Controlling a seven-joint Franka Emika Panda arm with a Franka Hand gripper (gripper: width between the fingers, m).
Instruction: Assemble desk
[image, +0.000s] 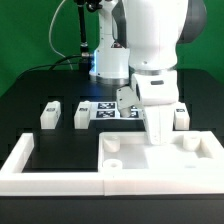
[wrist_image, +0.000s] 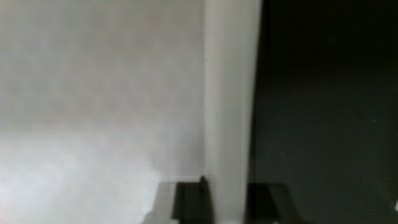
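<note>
The desk panel (image: 165, 165) is a wide white rimmed tray with round corner sockets, lying at the front on the exterior view's right. My gripper (image: 160, 138) points straight down onto its far rim. In the wrist view the panel's flat white face (wrist_image: 98, 100) fills one side and its raised rim (wrist_image: 228, 90) runs in between my two dark fingers (wrist_image: 192, 205). There my gripper (wrist_image: 231, 188) is shut on that rim. Three tagged block legs stand behind the panel: one (image: 50, 115), a second (image: 83, 117) and a third (image: 180, 117).
A long low white border wall (image: 50, 168) runs along the front on the exterior view's left and turns back at its corner. The marker board (image: 108, 110) lies flat between the legs, at the foot of the arm's base (image: 110, 60). The table is black.
</note>
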